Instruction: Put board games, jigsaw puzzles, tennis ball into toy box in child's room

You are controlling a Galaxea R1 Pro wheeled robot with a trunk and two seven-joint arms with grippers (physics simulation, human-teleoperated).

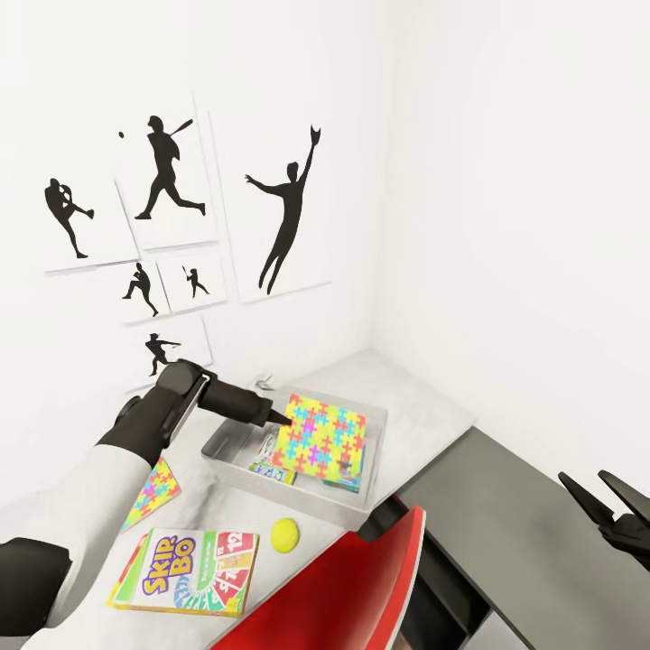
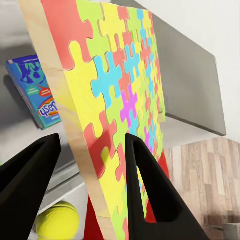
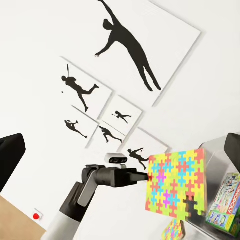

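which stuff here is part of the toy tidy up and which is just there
Part of the job:
- jigsaw puzzle held by the left gripper over the toy box
- second jigsaw puzzle on the table
- Skip-Bo board game
- tennis ball
- board games already in the toy box

Just there:
- red chair
- silhouette pictures
- dark-grey cabinet

Bright, even, diffuse light fills all views; white walls (image 1: 506,181) look nearly washed out. Shadows are soft and faint on the surface (image 1: 424,397). Renders stay without glare, but the left wrist view is somewhat blurry.
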